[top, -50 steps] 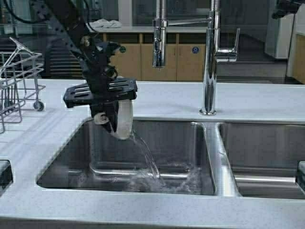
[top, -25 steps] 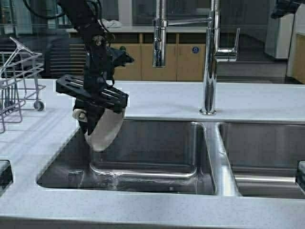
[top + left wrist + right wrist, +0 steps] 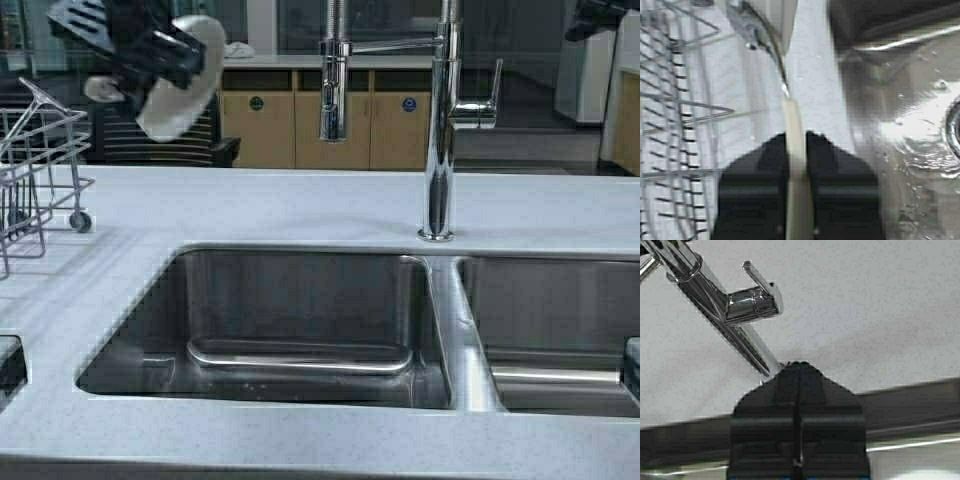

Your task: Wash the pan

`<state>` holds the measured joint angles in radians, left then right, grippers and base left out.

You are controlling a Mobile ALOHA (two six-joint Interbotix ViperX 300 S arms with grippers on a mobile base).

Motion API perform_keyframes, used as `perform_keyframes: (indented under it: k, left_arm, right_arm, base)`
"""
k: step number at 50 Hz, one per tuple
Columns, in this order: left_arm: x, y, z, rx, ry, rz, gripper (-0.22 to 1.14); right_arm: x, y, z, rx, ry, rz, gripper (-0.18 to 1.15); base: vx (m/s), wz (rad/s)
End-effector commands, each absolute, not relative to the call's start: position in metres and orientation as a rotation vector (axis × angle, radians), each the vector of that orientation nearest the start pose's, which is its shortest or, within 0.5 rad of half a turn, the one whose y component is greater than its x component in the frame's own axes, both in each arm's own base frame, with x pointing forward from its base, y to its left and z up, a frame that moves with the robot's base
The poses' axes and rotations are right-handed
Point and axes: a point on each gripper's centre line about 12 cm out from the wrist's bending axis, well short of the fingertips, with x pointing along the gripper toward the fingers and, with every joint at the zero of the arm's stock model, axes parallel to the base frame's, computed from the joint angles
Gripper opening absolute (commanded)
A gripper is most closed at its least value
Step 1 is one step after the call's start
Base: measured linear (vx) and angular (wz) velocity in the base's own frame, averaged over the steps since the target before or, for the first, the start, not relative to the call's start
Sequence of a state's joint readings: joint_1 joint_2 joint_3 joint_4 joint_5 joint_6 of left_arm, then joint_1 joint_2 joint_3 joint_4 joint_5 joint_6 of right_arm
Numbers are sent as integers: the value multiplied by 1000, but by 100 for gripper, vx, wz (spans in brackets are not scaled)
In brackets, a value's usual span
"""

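The pan (image 3: 182,78), small and cream-white, hangs tilted high above the counter's back left, over towards the dish rack. My left gripper (image 3: 150,50) is shut on its pale handle. In the left wrist view the handle (image 3: 792,117) runs between the black fingers (image 3: 765,170) of that gripper (image 3: 797,136), and the pan's body (image 3: 782,15) is beyond them. My right gripper (image 3: 799,364) is shut with nothing in it, held above the counter near the faucet base; in the high view only a dark part of that arm (image 3: 600,15) shows at the top right.
A wire dish rack (image 3: 40,170) stands on the left counter. The left sink basin (image 3: 300,320) holds a little water near its drain (image 3: 952,130). The tall faucet (image 3: 440,130) and its spray head (image 3: 333,90) rise behind the divider, with a second basin (image 3: 560,320) at right.
The left arm has lifted the pan out of the left basin, up and to the left. The water that poured from the pan has stopped.
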<state>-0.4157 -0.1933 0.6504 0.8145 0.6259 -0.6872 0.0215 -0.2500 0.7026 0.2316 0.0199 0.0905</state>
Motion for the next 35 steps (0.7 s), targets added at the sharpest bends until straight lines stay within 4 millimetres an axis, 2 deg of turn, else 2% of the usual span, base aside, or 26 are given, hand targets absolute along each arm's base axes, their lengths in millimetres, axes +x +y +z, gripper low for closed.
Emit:
perform_keyframes:
  k: [1, 9, 22, 28, 35]
  left_arm:
    - [312, -38, 259, 352, 742, 125, 3]
    - [281, 6, 252, 326, 796, 226, 3]
    - [241, 51, 211, 279, 930, 363, 3]
    - [232, 67, 204, 261, 963, 421, 3]
    - [233, 83, 200, 285, 1009, 447, 3]
  right_arm:
    - [362, 14, 263, 310, 427, -30, 6]
    - [362, 15, 263, 311, 428, -27, 6]
    - [363, 15, 259, 310, 437, -29, 6]
    - [365, 15, 257, 310, 443, -30, 6]
    - [366, 15, 253, 307, 453, -31, 6]
  base:
    - [0, 0]
    - [0, 0]
    - [0, 0]
    - [0, 0]
    - [0, 0]
